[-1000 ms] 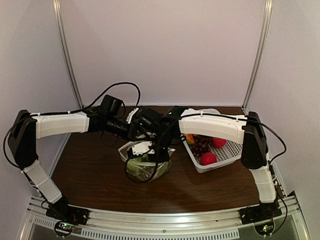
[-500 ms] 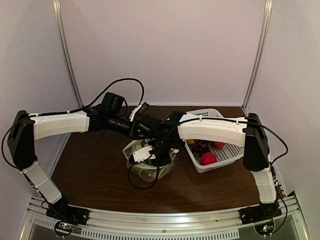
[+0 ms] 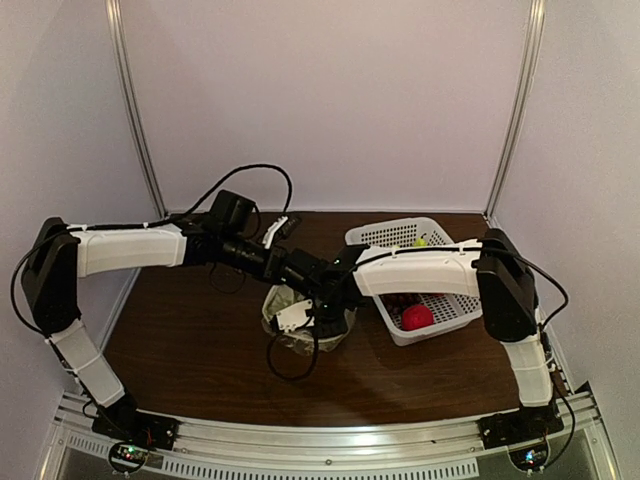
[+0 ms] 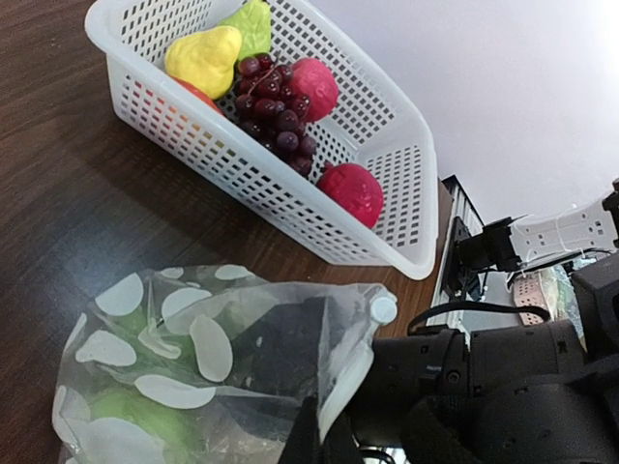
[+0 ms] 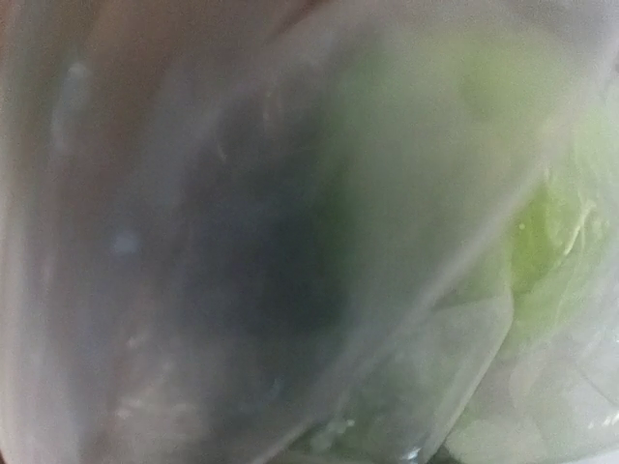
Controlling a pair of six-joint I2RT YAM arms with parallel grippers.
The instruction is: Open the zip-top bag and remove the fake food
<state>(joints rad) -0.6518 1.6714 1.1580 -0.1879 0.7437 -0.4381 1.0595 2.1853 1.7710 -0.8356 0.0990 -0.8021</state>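
- Now that the right gripper [image 3: 320, 315] has dropped down into the zip-top bag [image 3: 300, 340] in the top view, the back edge of the white basket [image 3: 400, 230] behind it is uncovered; a second ago that arm rode higher. The bag sits mid-table, just left of the basket.
- Left wrist: my left gripper [image 4: 324, 440] is clamped tight on the bag's rim, propping the mouth up. Most of the fake food [image 4: 276, 106] already sits in the basket, but a green piece [image 4: 135, 411] is left in the bag.
- Right wrist: just blurry plastic and green right against the lens. The fingers are hidden, so I can't tell how wide that hand is. My guess is it's going for the last piece.
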